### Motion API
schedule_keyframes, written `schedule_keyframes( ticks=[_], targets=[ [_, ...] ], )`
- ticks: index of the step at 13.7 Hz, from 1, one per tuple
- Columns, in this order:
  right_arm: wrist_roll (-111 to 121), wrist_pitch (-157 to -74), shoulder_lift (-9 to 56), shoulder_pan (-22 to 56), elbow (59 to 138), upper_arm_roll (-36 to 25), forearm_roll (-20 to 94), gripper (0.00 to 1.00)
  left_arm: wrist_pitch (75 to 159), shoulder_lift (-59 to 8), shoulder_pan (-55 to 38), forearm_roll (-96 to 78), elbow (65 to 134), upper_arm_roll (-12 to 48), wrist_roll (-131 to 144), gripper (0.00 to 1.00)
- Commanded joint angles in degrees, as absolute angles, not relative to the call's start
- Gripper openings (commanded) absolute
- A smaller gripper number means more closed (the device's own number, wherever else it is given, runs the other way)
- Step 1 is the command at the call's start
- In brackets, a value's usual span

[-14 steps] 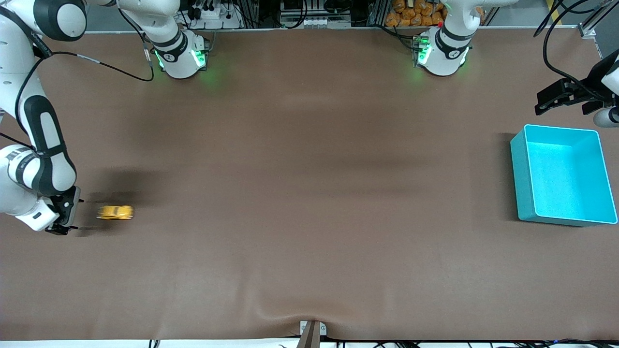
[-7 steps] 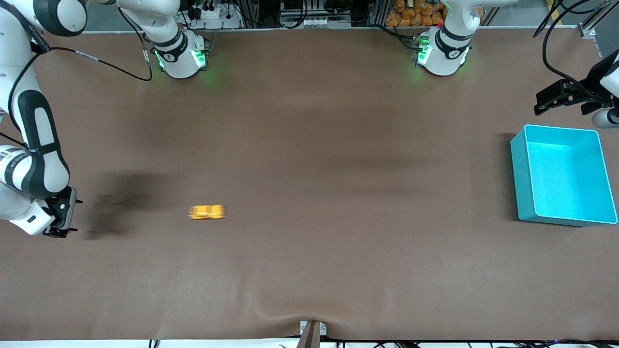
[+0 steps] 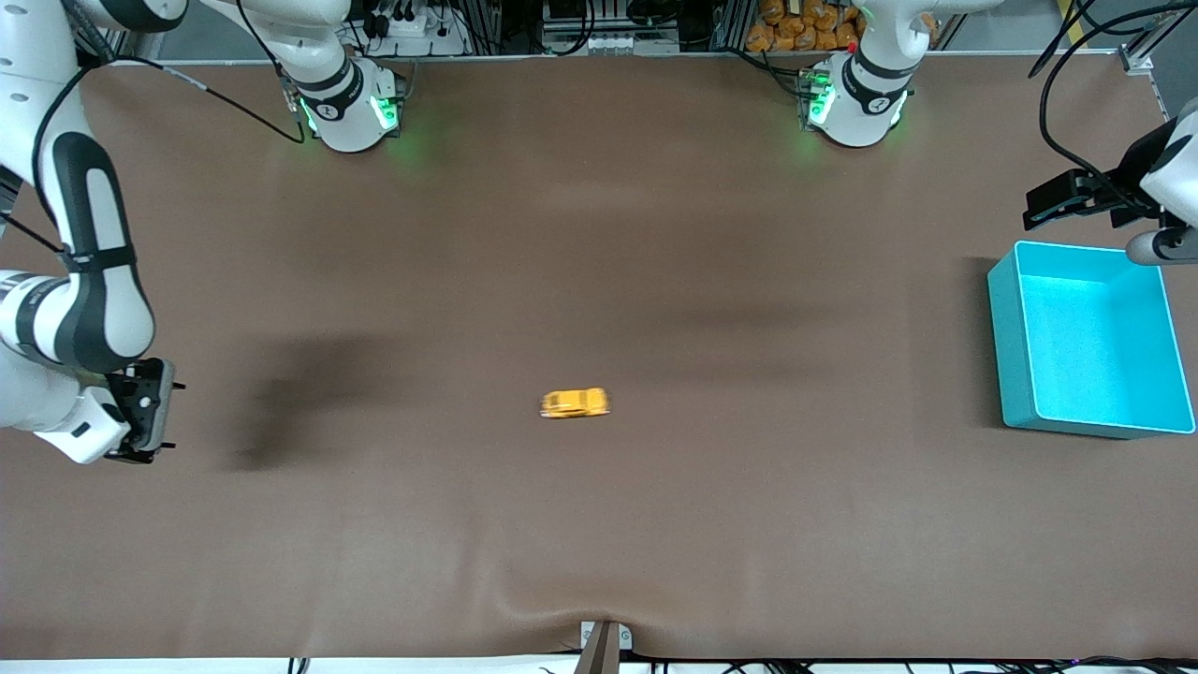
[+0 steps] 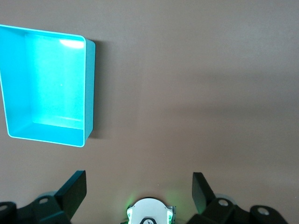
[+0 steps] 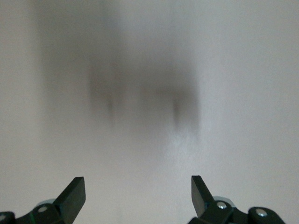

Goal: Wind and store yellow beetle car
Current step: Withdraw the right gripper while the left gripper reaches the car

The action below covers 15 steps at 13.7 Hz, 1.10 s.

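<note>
The yellow beetle car (image 3: 575,402) is on the brown table mat near the table's middle, blurred by motion and free of both grippers. My right gripper (image 3: 164,417) hangs open and empty low over the mat at the right arm's end, far from the car; its wrist view (image 5: 138,186) shows only bare mat and shadow. My left gripper (image 3: 1053,201) is open and empty, up in the air beside the teal bin (image 3: 1009,346); its wrist view (image 4: 139,182) shows the empty bin (image 4: 90,88) and no car.
The teal bin stands at the left arm's end of the table. The two arm bases (image 3: 351,112) (image 3: 856,103) stand along the table's edge farthest from the front camera. A bracket (image 3: 604,641) sits at the nearest edge.
The car has rolled from beside my right gripper across the mat toward the left arm's end. My right gripper has lifted. My left gripper shifted a little.
</note>
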<state>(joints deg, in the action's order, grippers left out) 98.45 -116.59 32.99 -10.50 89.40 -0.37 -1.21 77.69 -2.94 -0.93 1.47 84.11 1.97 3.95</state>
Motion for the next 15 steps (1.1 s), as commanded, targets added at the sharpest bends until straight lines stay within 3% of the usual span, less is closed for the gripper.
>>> schedule_keyframes(
  ticks=[1, 9, 15],
  targets=[
    [94.2, -113.8, 30.2, -8.5, 91.0, -0.5, -1.3, 1.0, 78.3, -2.7, -1.3, 2.9, 85.6, 2.2, 9.1, 1.0],
    [84.1, -107.7, 24.4, -4.3, 92.7, -0.5, -1.2, 1.0, 82.1, -2.9, -3.0, 2.3, 89.0, 2.6, 15.0, 1.0],
    [73.8, -104.5, 18.3, -3.9, 94.5, -0.5, -1.2, 1.0, 89.4, -7.2, -10.5, 1.9, 89.6, 2.8, 25.6, 1.0]
  ],
)
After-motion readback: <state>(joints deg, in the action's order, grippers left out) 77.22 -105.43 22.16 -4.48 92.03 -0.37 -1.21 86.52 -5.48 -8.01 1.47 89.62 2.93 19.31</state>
